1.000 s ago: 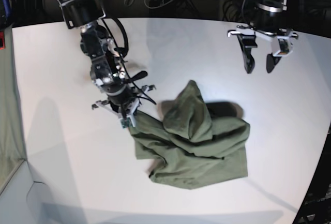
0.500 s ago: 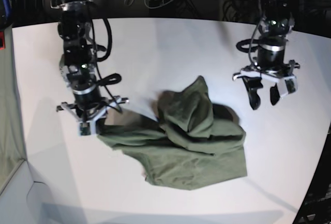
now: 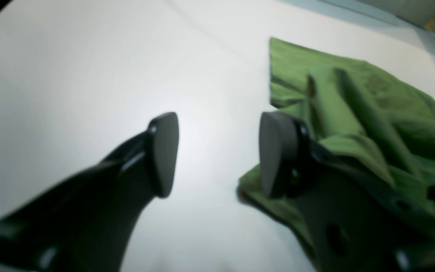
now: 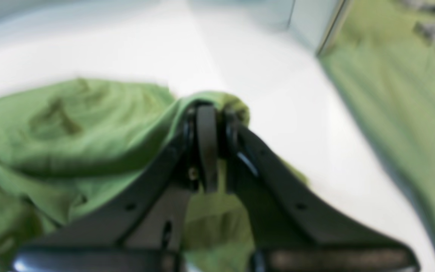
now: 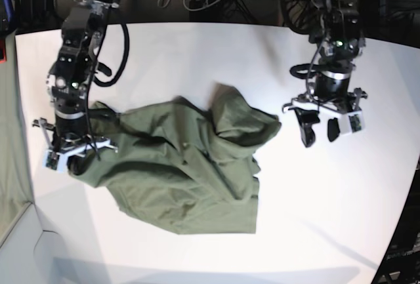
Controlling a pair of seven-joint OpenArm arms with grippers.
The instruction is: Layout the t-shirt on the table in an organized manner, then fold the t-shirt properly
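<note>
1. Since a second ago my right hand (image 5: 65,159) has dragged the crumpled olive-green cotton t-shirt (image 5: 177,166) toward its own side of the smooth white desk (image 5: 197,54), stretching it wider; my left hand (image 5: 326,128) has dropped lower beside the cloth.
2. My right hand is pinching a bunched edge of the shirt; my left hand is spread, holding nothing.
3. Risk, I judge: pulling on with one pinched edge and no counter-hold just slides the heap along, still folded over itself.
4. My left hand could also grab several layers at once.
</note>
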